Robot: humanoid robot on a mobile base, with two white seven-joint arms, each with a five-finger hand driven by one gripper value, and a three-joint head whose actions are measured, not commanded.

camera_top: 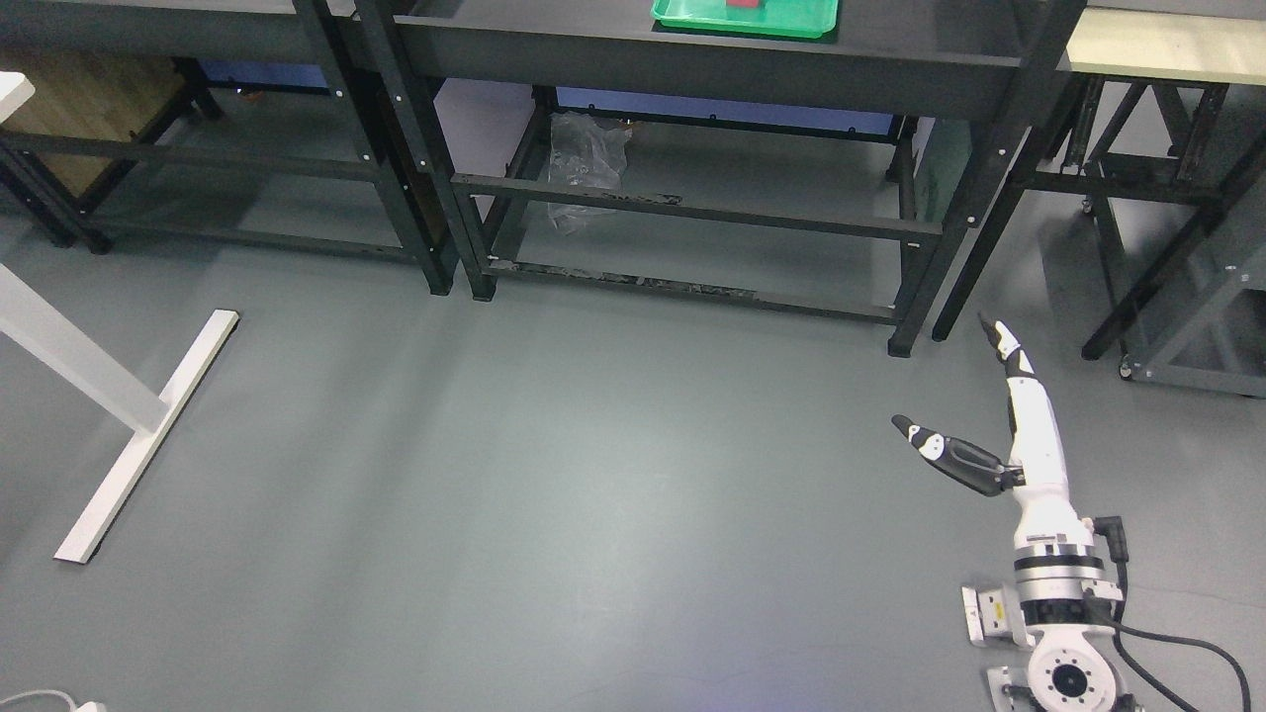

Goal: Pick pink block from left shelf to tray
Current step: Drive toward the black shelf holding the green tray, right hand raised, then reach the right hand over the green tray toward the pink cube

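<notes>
Head view: the camera looks down at a grey floor (554, 475) with a row of black metal racks across the top of the picture. The right hand (999, 425) comes in from about five o'clock, its white forearm rising from the lower right corner; the fingers are spread, one dark-tipped digit pointing toward nine o'clock and the rest stretched toward twelve, and they hold nothing. It hangs over bare floor, well apart from any rack. The left arm does not show.

At twelve o'clock, on the top surface of the middle rack (692, 59), sits a green tray (791, 22), cut off by the upper edge. Something small and red to dark pink (744, 4) lies in it right at the edge; too little shows to say what it is, or whether it is the block. No pink block is visible anywhere else. The rack at ten o'clock (247, 168), which would be the left shelf, shows only its lower bars and the floor beneath, with a brown wooden box or board on it; its upper shelf is out of frame. A crumpled clear plastic bag (588, 158) lies under the middle rack, and a white table leg (129, 435) stands at nine o'clock.

As for progress, I judge it unclear: either the block is already in the tray and the hand has nothing left to carry, or the pick has not begun and the block sits out of sight.
</notes>
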